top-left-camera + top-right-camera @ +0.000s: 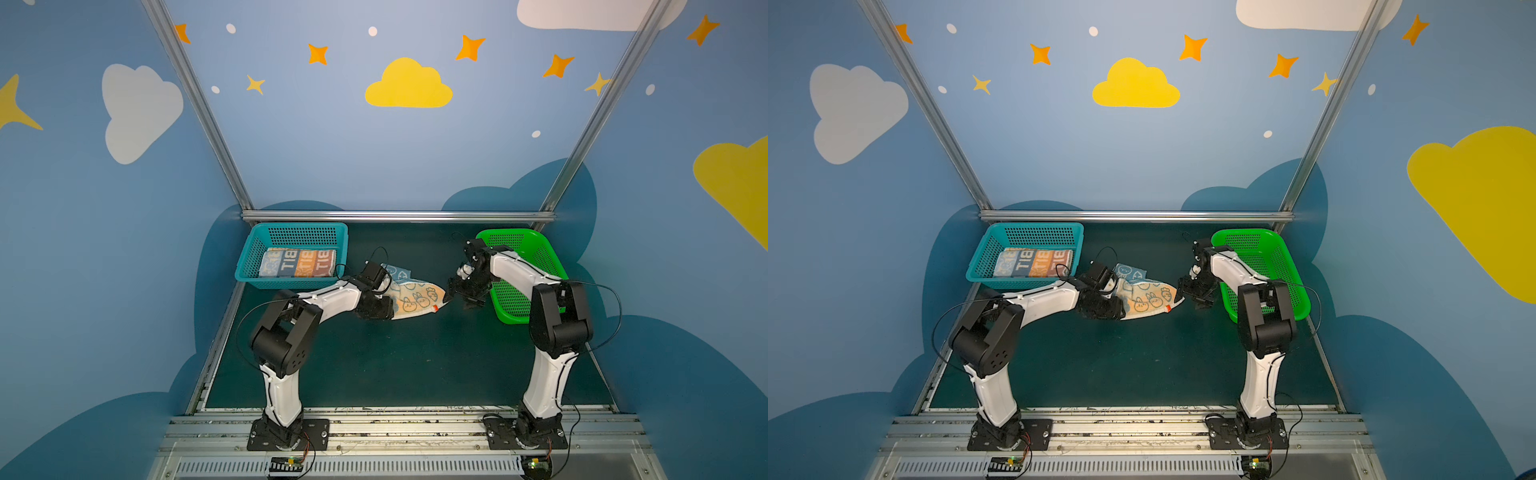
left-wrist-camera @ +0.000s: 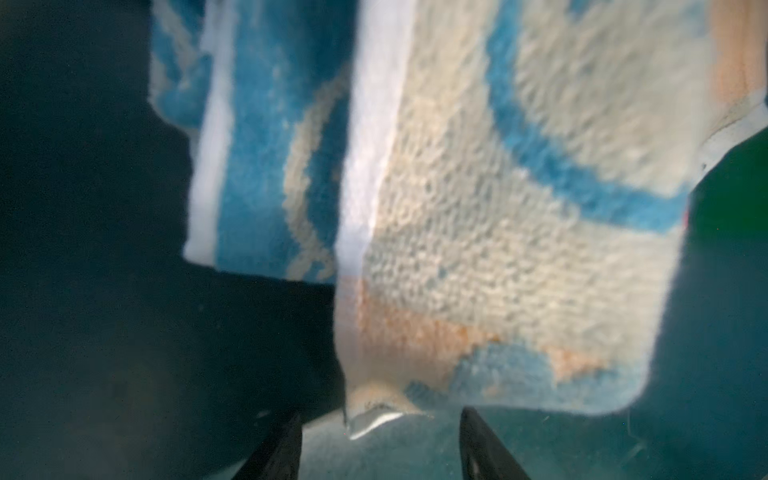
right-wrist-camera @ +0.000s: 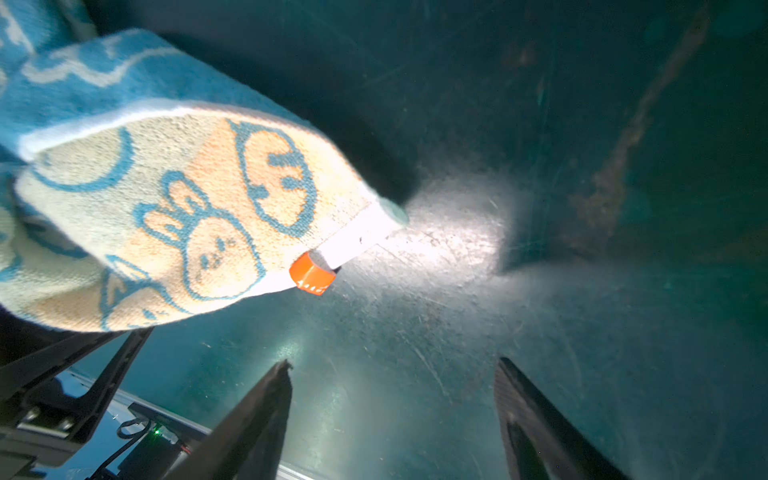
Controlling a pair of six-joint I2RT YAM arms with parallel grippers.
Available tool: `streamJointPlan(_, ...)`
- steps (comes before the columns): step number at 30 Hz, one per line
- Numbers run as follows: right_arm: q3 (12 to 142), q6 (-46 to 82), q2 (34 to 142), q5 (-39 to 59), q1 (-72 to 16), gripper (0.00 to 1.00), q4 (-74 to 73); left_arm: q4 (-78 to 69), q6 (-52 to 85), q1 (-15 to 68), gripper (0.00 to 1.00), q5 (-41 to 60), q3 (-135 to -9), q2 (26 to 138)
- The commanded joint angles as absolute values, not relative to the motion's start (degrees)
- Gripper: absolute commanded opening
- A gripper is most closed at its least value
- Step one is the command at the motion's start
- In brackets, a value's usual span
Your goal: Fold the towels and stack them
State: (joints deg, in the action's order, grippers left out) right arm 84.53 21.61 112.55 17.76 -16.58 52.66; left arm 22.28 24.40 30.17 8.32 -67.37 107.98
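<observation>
A: Where do the towels sit?

B: The striped towel (image 1: 297,262) lies folded in the teal basket (image 1: 299,226). The orange-cream towel (image 1: 415,301) is bunched on the table (image 1: 395,365) between the arms, drawn to a point on its right side. It lies partly over its own blue-cream reverse side. The green basket (image 1: 515,319) looks empty.

A: And the jaws?

B: The left gripper (image 2: 380,419) is at the orange-cream towel's left edge. Its jaws stand apart with a hem corner between them, and I see no pinch. The right gripper (image 3: 395,363) hangs just beside the pointed corner, near the orange tag (image 3: 311,274). Its jaws are wide apart with only bare table between them.

A: What could go wrong from here?

B: A few things, I'd judge. The left jaws have only a sliver of hem, so a shallow bite could slip once the cloth is pulled taut. The towel's blue-cream reverse side is touching underneath, so a low grab could catch both layers.

A: And the right side?

B: It's off the cloth. If the jaws close where they are they take nothing, or only the tag, and that corner would sag. The towel is also crumpled — folding it before it's spread flat would likely give a crooked fold that stacks badly on the striped one.
</observation>
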Motion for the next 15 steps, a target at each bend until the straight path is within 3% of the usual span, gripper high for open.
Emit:
streamJointPlan(1,84.6,20.8,110.5,18.6,-16.1,0.76,52.6,21.4,24.5,30.4,0.52,9.4,-66.5,110.4)
streamJointPlan(11,84.1,21.3,111.8,19.4,-15.7,0.76,52.2,18.1,26.1,31.9,0.31,9.4,-64.0,111.7)
streamJointPlan(15,83.9,21.5,111.8,19.4,-15.7,0.77,52.1,17.7,26.2,32.4,0.14,9.1,-63.1,111.3)
